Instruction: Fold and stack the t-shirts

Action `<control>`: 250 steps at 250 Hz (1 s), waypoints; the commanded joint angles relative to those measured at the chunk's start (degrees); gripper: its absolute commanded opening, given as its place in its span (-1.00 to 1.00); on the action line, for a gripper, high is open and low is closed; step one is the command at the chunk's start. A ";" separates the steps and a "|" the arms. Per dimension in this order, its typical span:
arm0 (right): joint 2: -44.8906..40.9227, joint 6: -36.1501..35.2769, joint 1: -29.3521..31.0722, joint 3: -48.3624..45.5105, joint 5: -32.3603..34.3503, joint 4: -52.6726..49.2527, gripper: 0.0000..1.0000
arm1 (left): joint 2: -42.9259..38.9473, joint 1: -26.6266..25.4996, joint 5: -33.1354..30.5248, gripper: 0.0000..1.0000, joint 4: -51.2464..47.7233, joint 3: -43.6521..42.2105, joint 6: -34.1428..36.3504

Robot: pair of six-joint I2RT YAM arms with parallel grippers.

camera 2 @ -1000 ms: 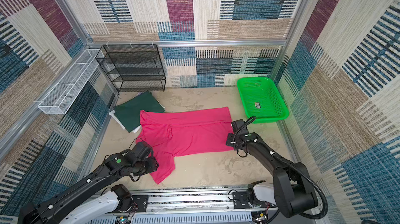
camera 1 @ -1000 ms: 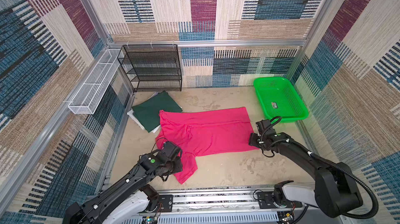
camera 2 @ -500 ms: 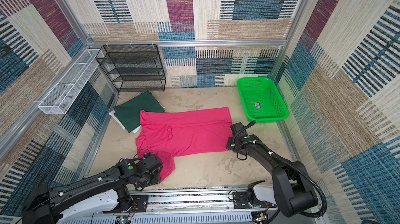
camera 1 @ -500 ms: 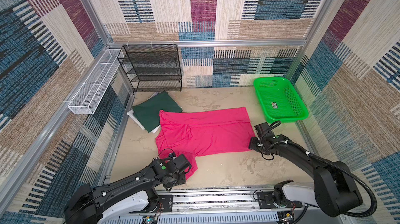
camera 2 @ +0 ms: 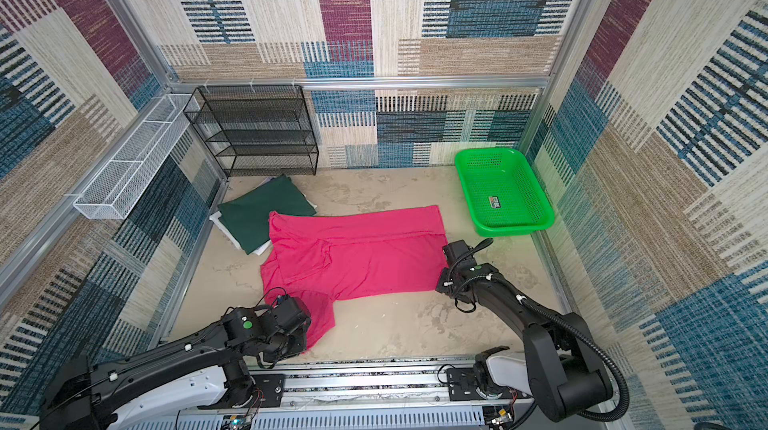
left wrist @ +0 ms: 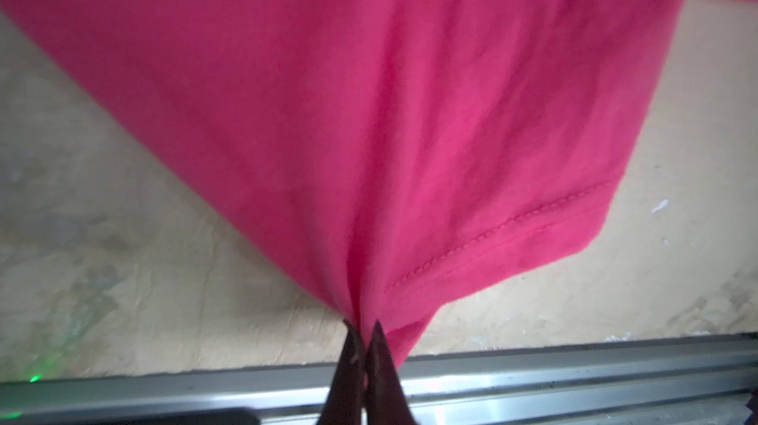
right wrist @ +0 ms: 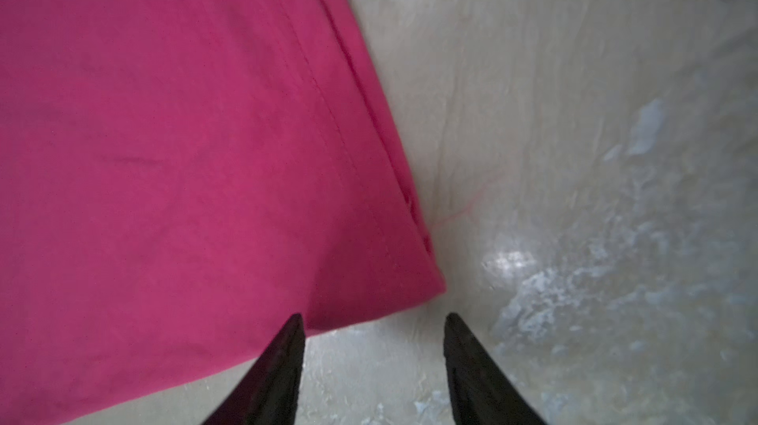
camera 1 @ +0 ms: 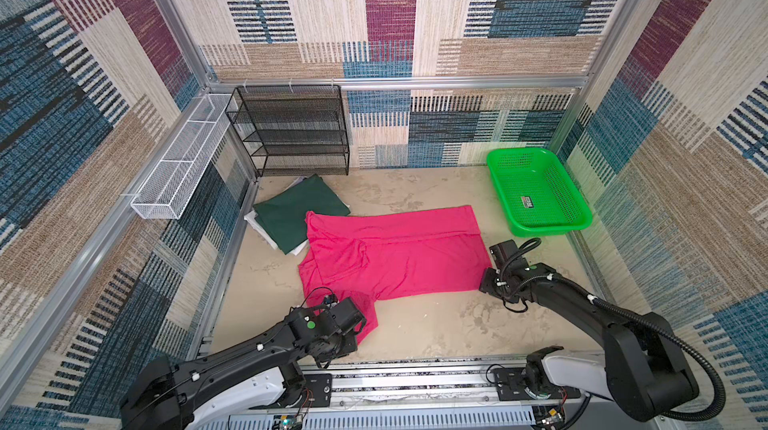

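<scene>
Pink cloth lay spread across the middle of the sandy surface [camera 1: 436, 324]. It was the pink t-shirt [camera 1: 395, 257], set sideways with its bottom hem to the right and a fold line running along its far side. Its near-left sleeve stuck out toward the near edge. The left hand [left wrist: 363, 334] was clamped on it right beside the stitched sleeve hem, tips pressed together, with the cloth drawn into pleats between them. That grip probably served to bring the stray sleeve in over the body, so the shirt would become a clean rectangle.

The right hand [right wrist: 373, 316] sat low at the shirt's near-right corner with its jaws apart. The hem corner lay just ahead of the gap and nothing was gripped yet. With that corner caught too, both hands could likely lift the near edge together and keep the fold straight.

At the far left the dark green t-shirt [camera 1: 299, 212] rested folded on the white t-shirts [camera 1: 259, 226], a pile tucked out of the working space. The pink shirt's far-left corner touched that pile. The green basket [camera 1: 540, 228] stood at the far right, apart from all the cloth.
</scene>
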 commanded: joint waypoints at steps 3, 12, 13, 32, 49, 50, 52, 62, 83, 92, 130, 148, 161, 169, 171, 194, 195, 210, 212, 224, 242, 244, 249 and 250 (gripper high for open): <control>-1.25 2.30 0.01 -0.58 0.76 0.92 0.08 | -2.97 0.02 -3.01 -1.00 -6.45 1.24 -0.77; -1.51 2.70 0.01 -0.69 1.21 0.84 0.06 | -3.42 0.05 -3.14 -1.00 -6.46 1.22 -0.84; -1.52 2.73 0.01 -0.70 1.27 0.79 0.06 | -3.42 0.04 -3.14 -1.00 -6.49 1.25 -0.84; -1.79 2.89 0.01 -0.59 1.90 0.57 0.03 | -3.22 0.03 -2.99 -1.00 -6.05 1.41 -0.61; -1.66 2.97 0.01 -0.69 1.94 1.08 -0.04 | -2.28 0.03 -2.83 -1.00 -5.53 1.45 -0.28; -1.63 2.99 0.01 -0.66 1.94 1.09 -0.05 | -2.24 0.03 -2.81 -1.00 -5.45 1.41 -0.21; -1.62 2.99 0.01 -0.68 1.94 1.14 -0.07 | -2.10 0.03 -2.79 -1.00 -5.40 1.42 -0.22; -1.06 2.85 0.01 -0.63 1.72 1.36 -0.23 | -1.70 0.03 -2.63 -1.00 -5.19 1.51 0.03; -0.17 2.79 0.01 -0.71 2.33 1.07 -0.35 | -1.11 0.03 -2.51 -1.00 -4.79 1.81 0.44; -0.11 2.98 0.01 -0.71 3.11 1.38 -0.34 | -1.07 0.03 -2.44 -1.00 -4.61 1.81 0.52; 0.08 2.94 0.03 0.07 4.78 2.13 -0.32 | -1.46 0.03 -2.70 -1.00 -4.96 1.54 0.67; 0.56 2.63 0.01 0.46 5.42 2.42 -0.31 | -1.90 0.03 -2.64 -1.00 -5.01 1.33 0.49; 1.00 2.51 -0.08 0.80 5.94 2.48 -0.31 | -2.25 0.03 -2.62 -1.00 -4.99 1.17 0.35; 1.27 2.32 -0.08 0.81 6.15 2.72 -0.31 | -2.45 0.03 -2.63 -1.00 -5.01 1.05 0.26; 1.39 2.31 -0.06 0.79 6.16 2.80 -0.31 | -2.51 0.03 -2.62 -1.00 -4.96 1.02 0.24; 2.30 2.09 -0.17 0.45 6.03 3.61 -0.33 | -2.85 0.03 -2.53 -1.00 -4.81 0.75 0.04; 2.32 2.07 -0.17 0.44 6.05 3.63 -0.32 | -2.83 0.03 -2.57 -1.00 -4.79 0.70 0.03; 2.87 1.98 -0.17 0.06 5.75 4.21 -0.38 | -2.90 0.03 -2.48 -1.00 -4.91 0.69 -0.05; 2.93 1.96 -0.17 -0.06 5.75 4.25 -0.39 | -2.86 0.03 -2.49 -1.00 -4.89 0.69 -0.01; 3.14 1.83 -0.17 -0.36 5.56 4.68 -0.46 | -2.87 0.03 -2.46 -1.00 -4.87 0.70 0.00; 3.21 1.67 -0.23 -0.95 5.35 5.22 -0.61 | -2.89 0.03 -2.47 -1.00 -4.96 0.83 0.01; 3.15 1.62 -0.25 -0.91 5.32 5.29 -0.63 | -2.90 0.05 -2.44 -1.00 -4.94 0.77 -0.04; 3.10 1.56 -0.25 -0.99 5.33 5.40 -0.68 | -2.82 0.07 -2.48 -1.00 -5.14 0.81 -0.05; 3.07 1.54 -0.25 -1.03 5.35 5.40 -0.69 | -2.78 0.05 -2.46 -1.00 -5.13 0.87 -0.05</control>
